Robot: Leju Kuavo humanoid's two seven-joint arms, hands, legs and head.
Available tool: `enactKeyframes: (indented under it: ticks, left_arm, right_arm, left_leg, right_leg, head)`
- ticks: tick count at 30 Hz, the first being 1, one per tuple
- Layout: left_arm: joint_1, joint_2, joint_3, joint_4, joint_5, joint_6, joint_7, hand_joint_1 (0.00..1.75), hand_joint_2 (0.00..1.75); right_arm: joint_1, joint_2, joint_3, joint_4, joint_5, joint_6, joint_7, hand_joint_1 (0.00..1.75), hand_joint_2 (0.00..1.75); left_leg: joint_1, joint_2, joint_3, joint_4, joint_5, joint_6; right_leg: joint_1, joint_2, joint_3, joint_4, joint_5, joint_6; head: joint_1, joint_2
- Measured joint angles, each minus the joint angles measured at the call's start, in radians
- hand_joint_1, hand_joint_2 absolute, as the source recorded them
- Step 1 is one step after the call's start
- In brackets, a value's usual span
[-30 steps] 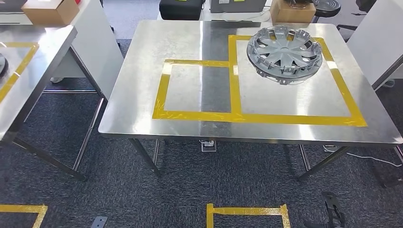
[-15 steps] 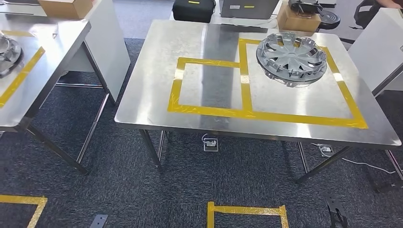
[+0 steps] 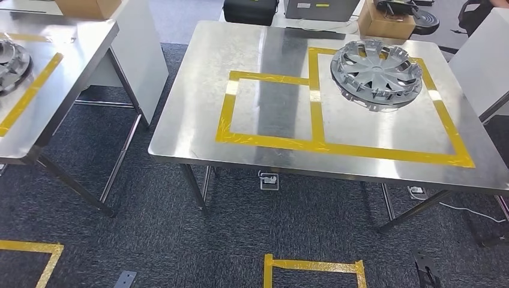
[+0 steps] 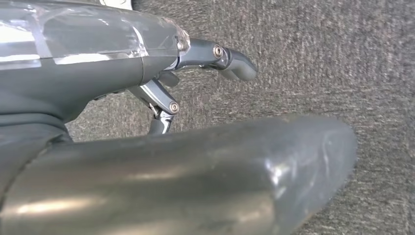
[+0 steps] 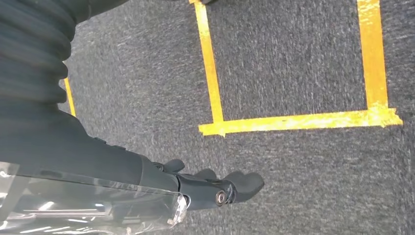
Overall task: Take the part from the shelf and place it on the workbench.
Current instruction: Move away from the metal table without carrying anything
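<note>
My hands hang empty at my sides: left hand (image 4: 195, 88) with fingers (image 4: 235, 66) loosely spread over carpet, right hand (image 5: 205, 188) likewise above the floor tape (image 5: 293, 121). A hubcap (image 3: 376, 73) lies flat on the surface (image 3: 198, 120), upper right of the head view; another (image 3: 11, 63) sits at the left edge. Both are well apart from my fingers. I judge I should face the source squarely before raising either arm.

A glossy brushed-metal workbench (image 3: 198, 90) bears a matt grey plastic part (image 3: 376, 73) above rough, dark carpet (image 3: 180, 252).
</note>
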Motion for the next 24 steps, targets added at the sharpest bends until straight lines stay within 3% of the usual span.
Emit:
enactKeyframes:
  ticks: [1,2,3,6,8,11,13,15,17,18,19,22,24]
  left_arm:
    - [0.001,0.0,0.0,0.0,0.0,0.0,0.0,0.0,0.0]
    - [0.001,0.0,0.0,0.001,0.0,0.0,0.0,0.0,0.0]
    - [0.001,0.0,0.0,0.001,0.001,0.0,0.0,0.0,0.0]
    - [0.001,0.0,0.0,0.001,0.001,0.0,0.0,0.0,0.0]
    - [0.0,0.0,-0.001,0.001,0.002,0.0,0.0,0.0,0.0]
    - [0.001,0.0,-0.001,0.002,0.003,0.0,0.0,0.0,0.0]
    - [0.001,0.0,-0.002,0.003,0.003,0.0,0.0,0.0,0.0]
    - [0.0,0.0,-0.002,0.003,0.003,0.0,0.0,0.0,0.0]
    - [0.001,-0.001,-0.003,0.003,0.003,0.0,0.0,0.0,0.0]
    - [0.001,-0.001,-0.004,0.004,0.003,-0.001,0.0,0.0,0.0]
    - [0.001,-0.001,-0.005,0.004,0.003,-0.001,0.0,0.0,0.0]
    - [-0.002,0.0,-0.006,0.005,0.005,-0.003,0.0,0.0,0.0]
    - [-0.004,0.001,-0.007,0.005,0.006,-0.003,0.0,0.0,0.0]
  right_arm:
    - [0.001,0.002,0.0,0.001,0.0,0.0,0.0,0.0,1.75]
    - [0.002,0.003,0.0,0.002,0.0,0.0,0.0,0.0,1.75]
    - [0.002,0.005,0.001,0.003,0.0,0.0,0.0,0.0,1.75]
    - [0.0,0.005,0.001,0.004,0.0,0.0,0.0,0.0,1.75]
    - [-0.003,0.006,0.001,0.004,0.0,0.0,0.0,0.0,1.75]
    - [-0.002,0.008,0.002,0.004,0.0,0.0,0.0,0.0,1.75]
    - [-0.003,0.008,0.002,0.004,0.0,0.0,0.0,0.0,1.75]
    - [-0.004,0.01,0.002,0.004,0.0,-0.001,0.0,0.0,1.75]
    - [-0.004,0.012,0.002,0.005,0.0,0.0,0.0,0.0,1.75]
    - [-0.004,0.013,0.002,0.006,0.0,0.0,0.0,0.0,1.75]
    - [-0.004,0.014,0.002,0.006,0.0,0.001,0.0,0.0,1.75]
    - [-0.004,0.014,0.002,0.007,-0.001,0.004,0.0,0.0,1.75]
    - [-0.004,0.013,0.002,0.007,-0.002,0.005,0.0,0.0,1.75]
  left_leg:
    - [0.0,-0.001,0.0,0.0,-0.001,-0.001]
    - [0.0,-0.003,0.001,0.001,-0.002,-0.002]
    - [0.0,-0.006,0.002,0.002,-0.004,-0.005]
    - [0.002,-0.014,0.005,0.013,-0.018,-0.026]
    - [0.0,-0.017,-0.003,0.024,-0.026,-0.041]
    - [0.002,-0.013,-0.013,0.034,-0.033,-0.058]
    - [0.003,-0.007,-0.033,0.083,-0.077,-0.066]
    - [0.004,-0.003,-0.083,0.199,-0.148,-0.069]
    - [0.004,-0.003,-0.123,0.292,-0.184,-0.068]
    - [0.003,-0.003,-0.122,0.293,-0.174,-0.066]
    - [0.002,-0.003,-0.1,0.255,-0.147,-0.063]
    - [-0.002,-0.006,0.0,0.067,-0.064,-0.05]
    - [-0.007,-0.008,0.012,0.028,-0.05,-0.041]
  right_leg:
    - [0.0,0.0,-0.025,0.062,-0.021,0.0]
    - [-0.001,0.0,-0.038,0.094,-0.024,0.0]
    - [-0.003,0.0,-0.034,0.088,-0.007,0.0]
    - [-0.006,0.002,0.044,-0.075,0.077,0.001]
    - [-0.005,0.005,0.071,-0.134,0.077,-0.004]
    - [-0.002,0.005,0.067,-0.137,0.07,-0.019]
    - [-0.002,0.003,0.065,-0.14,0.074,-0.03]
    - [0.002,0.0,0.058,-0.141,0.08,-0.04]
    - [0.007,-0.002,0.047,-0.141,0.087,-0.046]
    - [0.009,-0.002,0.041,-0.14,0.093,-0.047]
    - [0.01,-0.002,0.034,-0.14,0.099,-0.047]
    - [0.013,0.0,0.02,-0.14,0.12,-0.036]
    - [0.013,0.0,0.017,-0.145,0.136,-0.023]
  head:
    - [0.001,0.0]
    - [0.001,0.0]
    - [0.002,0.0]
    - [0.006,0.0]
    - [0.007,0.0]
    - [-0.004,0.0]
    - [-0.017,0.0]
    - [-0.032,0.0]
    - [-0.038,0.0]
    - [-0.04,0.0]
    - [-0.041,0.0]
    - [-0.042,0.0]
    - [-0.041,0.0]
